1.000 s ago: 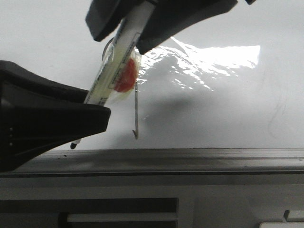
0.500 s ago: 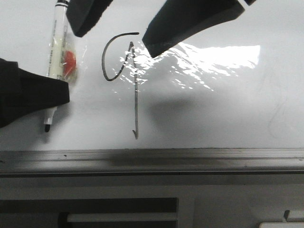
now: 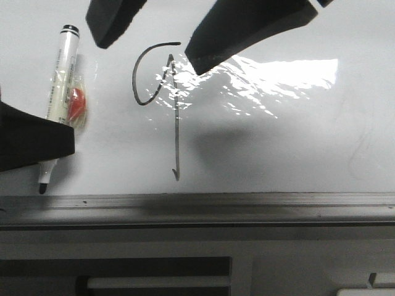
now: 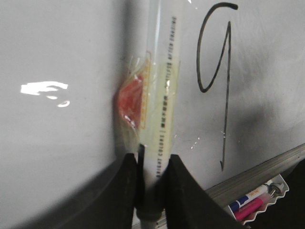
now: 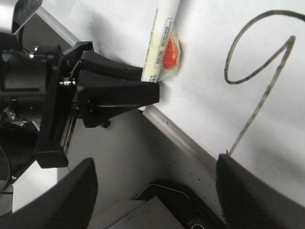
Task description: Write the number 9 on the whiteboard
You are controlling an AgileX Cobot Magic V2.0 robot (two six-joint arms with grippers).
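Observation:
The number 9 [image 3: 176, 123] is a thin black stroke on the whiteboard [image 3: 296, 135], with an open loop on top and a long tail ending in a small hook. My left gripper [image 3: 58, 142] is shut on a white marker [image 3: 62, 74] with a red label, left of the 9, with its black tip [image 3: 42, 187] near the board's grey edge strip [image 3: 247, 203]. The left wrist view shows the jaws [image 4: 153, 181] clamped on the marker [image 4: 162, 95] beside the 9 [image 4: 224, 95]. My right gripper [image 3: 145, 37] is open and empty above the 9's loop.
A grey ledge [image 3: 185, 240] runs below the board. A small tray of coloured markers [image 4: 252, 205] sits past the board's edge. The right wrist view shows a dark tray [image 5: 171, 200] below the edge strip, the left gripper [image 5: 109, 93] and the 9 [image 5: 267, 71].
My left gripper has carried the marker left and down, off the 9, which now shows in full. The right gripper has held still over the last half second.

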